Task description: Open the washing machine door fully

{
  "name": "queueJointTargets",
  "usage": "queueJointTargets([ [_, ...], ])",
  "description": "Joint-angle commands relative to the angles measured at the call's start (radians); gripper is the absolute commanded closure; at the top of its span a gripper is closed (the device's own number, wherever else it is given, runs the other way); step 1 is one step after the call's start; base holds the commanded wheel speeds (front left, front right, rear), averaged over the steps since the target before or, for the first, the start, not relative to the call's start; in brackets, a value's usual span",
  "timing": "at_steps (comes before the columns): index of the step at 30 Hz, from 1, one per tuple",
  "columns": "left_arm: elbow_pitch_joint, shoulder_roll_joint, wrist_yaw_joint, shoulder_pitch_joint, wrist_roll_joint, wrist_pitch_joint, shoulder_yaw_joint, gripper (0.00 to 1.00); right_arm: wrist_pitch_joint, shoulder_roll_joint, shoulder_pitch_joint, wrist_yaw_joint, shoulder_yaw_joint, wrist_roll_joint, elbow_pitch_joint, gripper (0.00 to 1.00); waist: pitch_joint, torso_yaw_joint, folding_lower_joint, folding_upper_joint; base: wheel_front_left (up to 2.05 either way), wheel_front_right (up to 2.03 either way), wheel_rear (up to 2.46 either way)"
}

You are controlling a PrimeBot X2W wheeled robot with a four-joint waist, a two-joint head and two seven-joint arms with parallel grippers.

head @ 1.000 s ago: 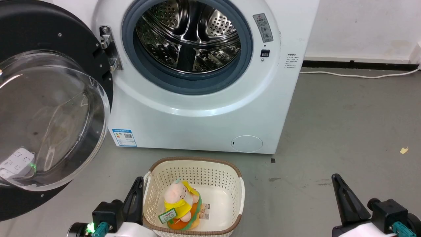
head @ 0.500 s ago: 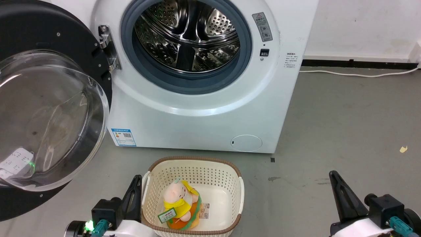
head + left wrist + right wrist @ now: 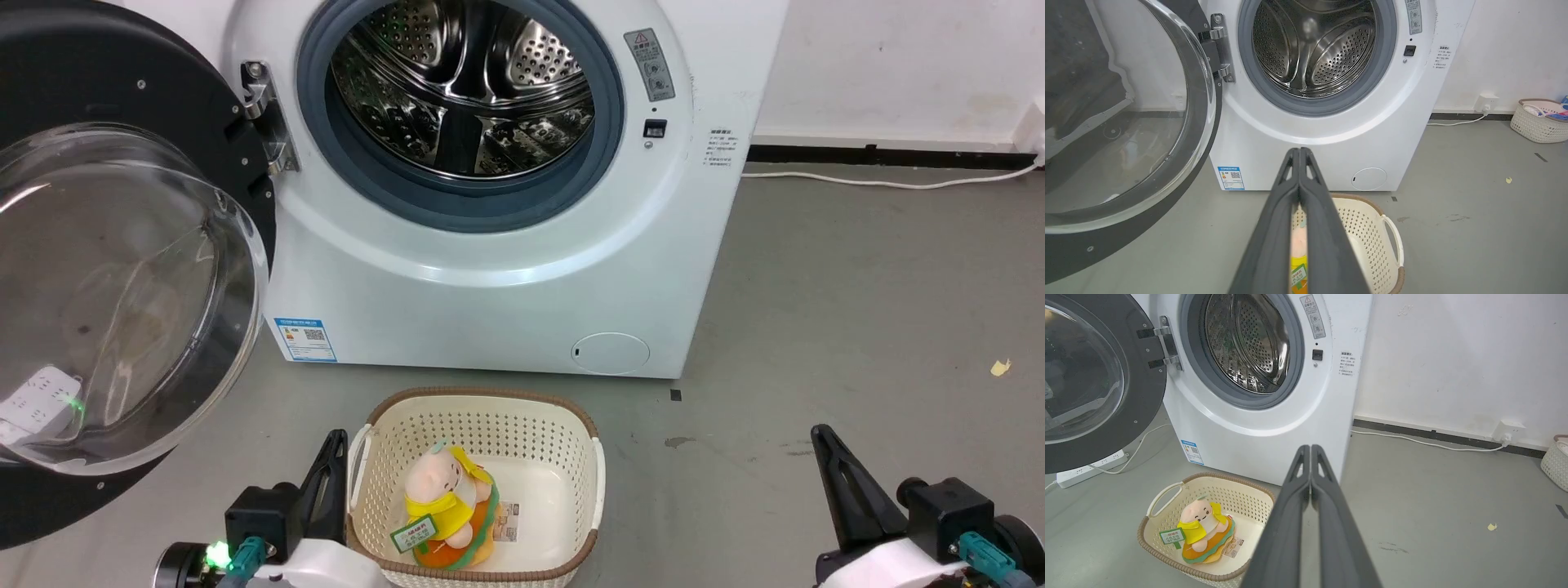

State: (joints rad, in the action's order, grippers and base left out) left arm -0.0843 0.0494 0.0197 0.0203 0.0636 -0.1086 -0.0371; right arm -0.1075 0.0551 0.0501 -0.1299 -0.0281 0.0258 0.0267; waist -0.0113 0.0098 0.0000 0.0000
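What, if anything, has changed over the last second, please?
Nothing in the scene visibly moved; the head view's slight shift is the camera's own. The washing machine door stays swung open at the left, and the left gripper and right gripper remain low, fingers shut, empty.

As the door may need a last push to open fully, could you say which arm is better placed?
Left, probably. The door hangs swung out on the robot's left, and the shut left gripper is on that side; the shut right gripper is across the basket, farther off.
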Motion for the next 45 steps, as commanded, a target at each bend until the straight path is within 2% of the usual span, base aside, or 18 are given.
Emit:
queueJointTargets([
  [1,0.011,0.001,-0.006,-0.011,-0.007,0.008,0.005,1.00,0.006,-0.003,-0.020,0.000,0.002,-0.005,-0.006,1.00,0.000,0.000,0.0000,0.0000,0.00,0.00,0.00],
  [45,0.078,0.001,-0.018,-0.019,-0.059,0.100,0.034,1.00,0.099,-0.005,-0.047,-0.001,0.026,-0.024,-0.025,1.00,0.010,-0.009,0.0000,0.0000,0.00,0.00,0.00],
])
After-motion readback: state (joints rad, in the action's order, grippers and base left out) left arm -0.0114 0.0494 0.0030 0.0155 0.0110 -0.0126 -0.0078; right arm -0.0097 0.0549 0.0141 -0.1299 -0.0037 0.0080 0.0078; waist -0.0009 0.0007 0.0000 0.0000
